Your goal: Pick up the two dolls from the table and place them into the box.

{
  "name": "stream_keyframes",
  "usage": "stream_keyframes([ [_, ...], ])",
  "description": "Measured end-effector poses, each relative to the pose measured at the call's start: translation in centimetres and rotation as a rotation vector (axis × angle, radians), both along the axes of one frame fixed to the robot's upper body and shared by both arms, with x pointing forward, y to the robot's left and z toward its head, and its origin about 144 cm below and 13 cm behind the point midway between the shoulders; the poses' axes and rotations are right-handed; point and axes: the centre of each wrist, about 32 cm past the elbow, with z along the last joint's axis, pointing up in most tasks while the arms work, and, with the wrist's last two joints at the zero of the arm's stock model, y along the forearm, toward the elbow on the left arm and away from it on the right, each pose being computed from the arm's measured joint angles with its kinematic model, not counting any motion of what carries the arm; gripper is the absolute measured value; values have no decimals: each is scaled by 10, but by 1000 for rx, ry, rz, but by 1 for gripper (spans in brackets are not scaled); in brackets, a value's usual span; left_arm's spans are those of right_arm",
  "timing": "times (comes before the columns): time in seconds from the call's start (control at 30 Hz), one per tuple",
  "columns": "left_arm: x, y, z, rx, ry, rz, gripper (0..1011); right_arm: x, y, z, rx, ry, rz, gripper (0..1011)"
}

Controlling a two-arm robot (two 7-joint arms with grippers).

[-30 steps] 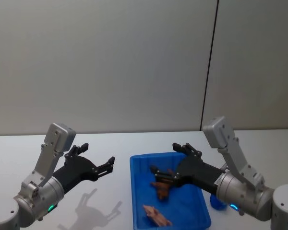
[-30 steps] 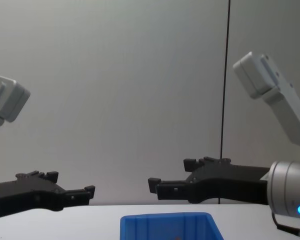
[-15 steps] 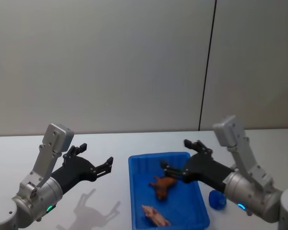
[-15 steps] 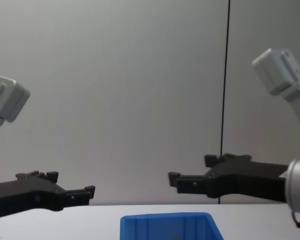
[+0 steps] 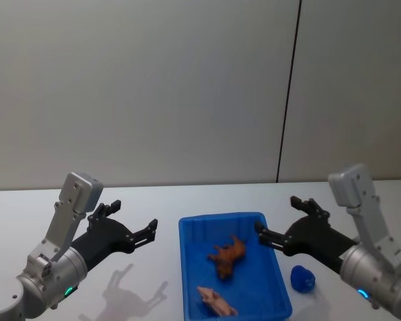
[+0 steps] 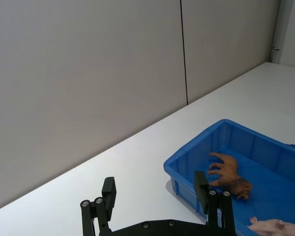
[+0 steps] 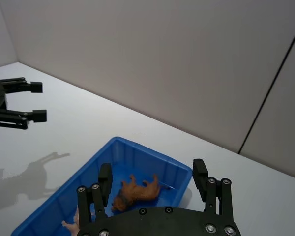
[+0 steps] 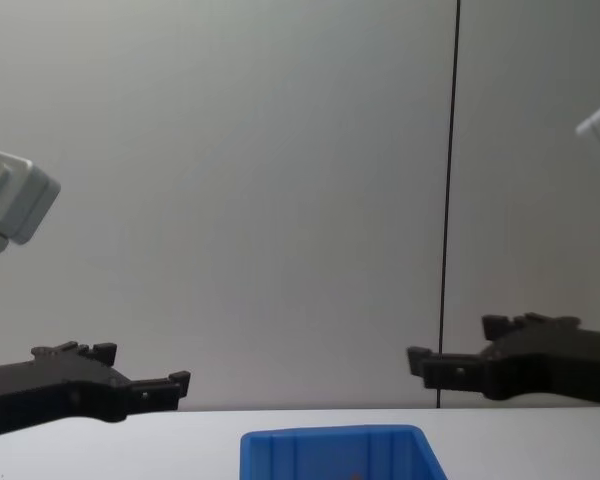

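Lying in the middle of the blue box (image 5: 184,267), the reddish-brown doll (image 5: 227,257) sits to the left of and below the right tool (image 5: 279,219), well apart from it — that tool hangs above the box's right rim near the far right corner, its jaws spread wide and holding nothing. The doll's long axis runs slantwise, from the box's near left toward its far right corner, with the darker end toward the near side. A pale pink doll (image 5: 218,302) lies by the box's near edge, its long axis slanting the other way, from far left to near right. The left tool (image 5: 135,215) hovers over the white worktop (image 5: 187,200) to the left of the box, clear of its rim — jaws wide apart too, empty. A small blue object (image 5: 302,279) rests on the worktop just beside the box's right wall
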Motion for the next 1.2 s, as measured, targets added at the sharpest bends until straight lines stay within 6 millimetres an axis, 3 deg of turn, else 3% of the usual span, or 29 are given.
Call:
stream_keyframes([
  [0.43,0,0,0,0,0,0,1001,-6,-17,-5,-43,55,-65,1000],
  [1.2,0,0,0,0,0,0,1001,1,-51,-41,-119,205,-139,1001],
])
